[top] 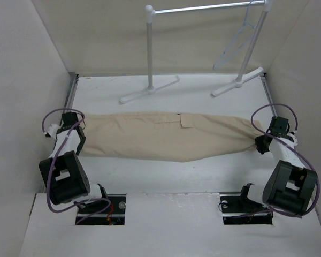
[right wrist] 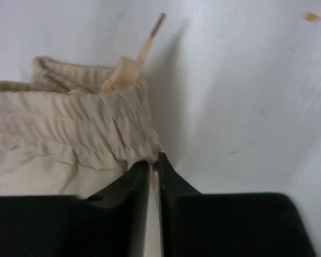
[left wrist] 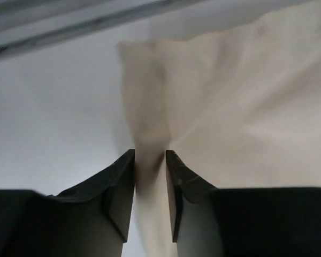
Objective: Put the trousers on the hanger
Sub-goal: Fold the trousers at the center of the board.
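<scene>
The beige trousers [top: 166, 136] lie folded lengthwise across the table, leg ends at the left, gathered waist at the right. My left gripper [top: 77, 134] is partly open at the trousers' leg-end corner, with cloth [left wrist: 150, 160] between the fingers. My right gripper [top: 259, 143] is shut on the elastic waistband [right wrist: 91, 134]; the drawstring [right wrist: 144, 48] sticks out behind it. The pale hanger [top: 236, 40] hangs from the rack's rail at the back right.
The white garment rack [top: 150, 48] stands at the back, with two poles and feet [top: 148, 90] on the table behind the trousers. Walls close in on the left, right and back. A metal rail [left wrist: 96, 21] runs along the table's left edge.
</scene>
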`<state>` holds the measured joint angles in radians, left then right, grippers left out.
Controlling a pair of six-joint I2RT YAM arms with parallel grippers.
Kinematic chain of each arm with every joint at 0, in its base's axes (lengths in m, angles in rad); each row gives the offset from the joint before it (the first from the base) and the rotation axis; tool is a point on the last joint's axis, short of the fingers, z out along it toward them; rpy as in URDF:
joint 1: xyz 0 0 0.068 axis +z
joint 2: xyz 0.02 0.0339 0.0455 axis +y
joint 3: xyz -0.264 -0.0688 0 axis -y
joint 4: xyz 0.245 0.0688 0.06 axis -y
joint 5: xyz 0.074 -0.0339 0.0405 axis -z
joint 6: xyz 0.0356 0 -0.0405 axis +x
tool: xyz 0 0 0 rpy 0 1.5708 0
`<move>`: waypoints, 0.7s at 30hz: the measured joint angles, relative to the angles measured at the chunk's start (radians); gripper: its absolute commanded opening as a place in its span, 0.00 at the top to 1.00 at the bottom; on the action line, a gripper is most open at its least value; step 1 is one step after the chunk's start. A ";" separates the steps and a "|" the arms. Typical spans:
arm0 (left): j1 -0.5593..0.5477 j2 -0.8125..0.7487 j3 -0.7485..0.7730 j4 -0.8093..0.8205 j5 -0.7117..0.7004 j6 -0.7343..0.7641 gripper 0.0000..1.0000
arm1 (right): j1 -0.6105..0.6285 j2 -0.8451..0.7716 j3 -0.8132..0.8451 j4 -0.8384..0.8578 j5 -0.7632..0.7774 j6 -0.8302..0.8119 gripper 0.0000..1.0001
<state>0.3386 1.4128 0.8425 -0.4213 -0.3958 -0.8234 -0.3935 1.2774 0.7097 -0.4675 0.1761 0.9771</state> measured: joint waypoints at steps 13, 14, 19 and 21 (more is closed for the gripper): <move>-0.213 -0.246 0.109 -0.119 -0.042 -0.010 0.30 | 0.049 -0.202 0.035 -0.079 0.056 -0.065 0.19; -0.258 -0.247 0.122 -0.099 -0.040 -0.013 0.31 | 0.043 -0.185 0.033 -0.075 0.053 -0.065 0.19; -0.425 -0.201 0.105 -0.021 0.008 -0.034 0.32 | -0.001 -0.038 0.010 -0.026 0.009 -0.064 0.20; -0.459 -0.174 0.085 0.002 0.032 -0.040 0.33 | -0.006 0.020 0.010 -0.001 -0.010 -0.064 0.20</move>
<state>-0.1200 1.2392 0.9276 -0.4191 -0.3641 -0.8631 -0.4000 1.2976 0.7197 -0.4686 0.1665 0.9134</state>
